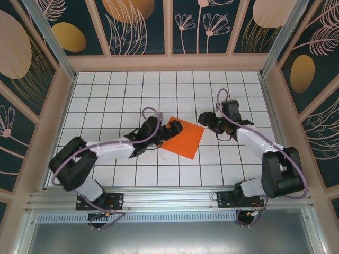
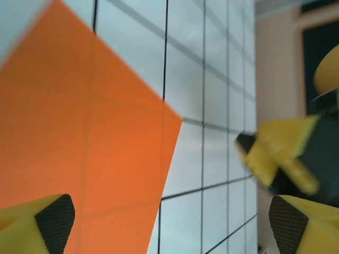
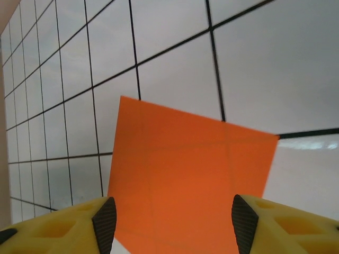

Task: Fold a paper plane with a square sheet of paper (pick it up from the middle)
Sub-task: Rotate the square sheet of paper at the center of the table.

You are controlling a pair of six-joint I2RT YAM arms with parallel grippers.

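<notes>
White grid-tiled tabletop lay beneath both arms. The left gripper was spread wide, one finger above the thin, bright orange square sheet of paper. The right gripper, jaws apart, faced the opposite corner. The plain sheet lay flat, mid-table.

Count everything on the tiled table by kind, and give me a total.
Orange paper sheet: 1
End effector: 2 (left end effector, right end effector)
Total: 3
</notes>
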